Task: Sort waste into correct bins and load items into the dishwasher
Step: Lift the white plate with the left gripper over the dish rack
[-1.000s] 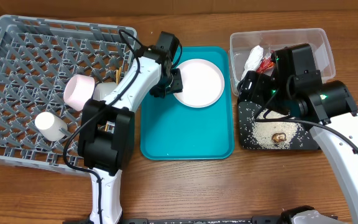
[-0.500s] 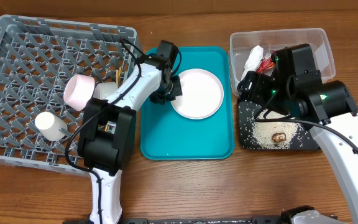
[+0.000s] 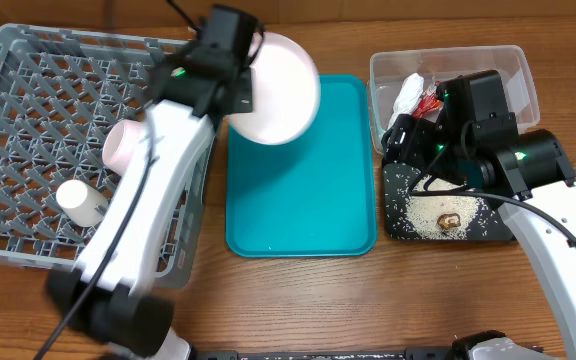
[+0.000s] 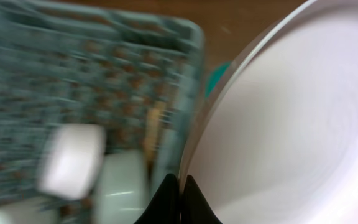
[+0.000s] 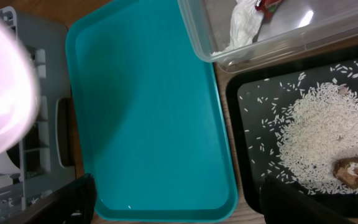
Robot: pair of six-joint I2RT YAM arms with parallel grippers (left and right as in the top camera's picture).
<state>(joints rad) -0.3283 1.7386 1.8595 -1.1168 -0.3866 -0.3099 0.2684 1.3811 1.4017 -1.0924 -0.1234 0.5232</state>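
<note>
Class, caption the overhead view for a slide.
Left gripper holds the large plate tilted above the teal tray, beside the dish rack.

My overhead view is bright and even, shadows soft on the worktop [image 3: 418, 300]. The left arm [image 3: 148, 190] and the plate [image 3: 278, 90] smear with motion. My left wrist view shows the rack [image 4: 73, 81] badly blurred. The right wrist view is sharp, with mild glare on the clear tub [image 5: 291, 31].
</note>
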